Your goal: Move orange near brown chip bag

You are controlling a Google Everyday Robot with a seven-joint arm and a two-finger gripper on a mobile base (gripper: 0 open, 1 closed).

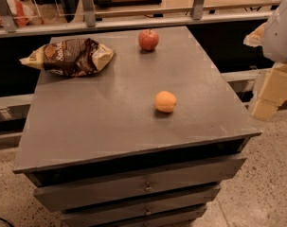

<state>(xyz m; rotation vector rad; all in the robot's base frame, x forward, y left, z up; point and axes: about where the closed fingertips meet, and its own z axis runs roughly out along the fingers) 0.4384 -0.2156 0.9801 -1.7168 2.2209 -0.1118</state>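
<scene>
Counter: grey flat-topped counter (110, 122) above a stack of drawers; speckled floor around it.
Orange: small round matte-skinned orange (165, 101) sits right of centre, toward the near edge; nothing touches it.
Chip bag: dark brown glossy chip bag (69, 56) with pale yellow ends lies at the far left corner; well apart from the orange.
Apple: red stemmed apple (148, 39) at the far edge.
Pincer: cream-coloured pincer (271, 96) hangs off the counter's right side; fully open.
Progress: apparently nothing done; reach, grasp, carry and set-down all remain.
</scene>
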